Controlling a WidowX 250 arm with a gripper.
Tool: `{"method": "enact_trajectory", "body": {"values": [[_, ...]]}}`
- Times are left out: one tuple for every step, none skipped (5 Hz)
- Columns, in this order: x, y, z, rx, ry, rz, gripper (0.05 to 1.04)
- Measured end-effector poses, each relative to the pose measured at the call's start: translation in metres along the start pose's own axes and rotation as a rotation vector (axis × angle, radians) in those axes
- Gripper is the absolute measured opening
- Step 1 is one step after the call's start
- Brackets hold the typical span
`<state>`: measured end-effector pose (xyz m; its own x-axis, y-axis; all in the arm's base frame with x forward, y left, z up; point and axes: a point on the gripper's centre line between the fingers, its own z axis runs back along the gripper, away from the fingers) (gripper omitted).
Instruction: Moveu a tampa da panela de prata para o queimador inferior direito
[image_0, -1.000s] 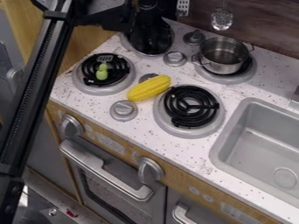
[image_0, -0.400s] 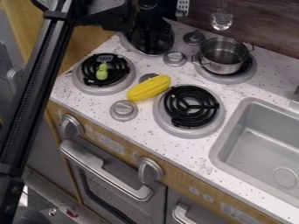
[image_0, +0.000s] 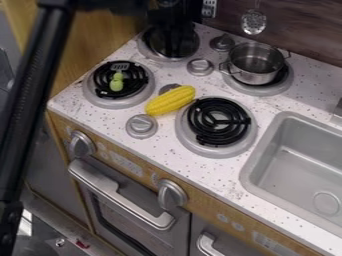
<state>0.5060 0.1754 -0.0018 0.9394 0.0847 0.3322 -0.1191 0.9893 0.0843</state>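
Black arm (image_0: 35, 90) blurred, cut by top and left edges, pincer (image_0: 175, 40) a dark blur hiding much of rear left burner (image_0: 148, 53), pot (image_0: 255, 65) covering part of rear right burner (image_0: 270, 89), sink (image_0: 270, 132) cut by right edge.

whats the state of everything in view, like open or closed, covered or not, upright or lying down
silver pot: upright, uncovered, on the upper right burner
lower right burner: coil exposed
toy corn: lying on its side
oven door: closed
slotted spoon: hanging, bowl down
gripper: over the upper left burner, open or shut unclear
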Motion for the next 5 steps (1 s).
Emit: {"method": "enact_trajectory", "body": {"values": [[-0.007, 0.006, 0.025, 0.011, -0.037, 0.016, 0.251], [-0.036, 0.000, 0.032, 0.004, -0.005, 0.014, 0.251], [-0.062, -0.015, 0.044, -0.013, 0.019, -0.024, 0.251], [-0.092, -0.046, 0.045, -0.044, 0.061, -0.101, 0.251], [-0.107, -0.082, 0.045, -0.070, 0.070, -0.188, 0.251]]}}
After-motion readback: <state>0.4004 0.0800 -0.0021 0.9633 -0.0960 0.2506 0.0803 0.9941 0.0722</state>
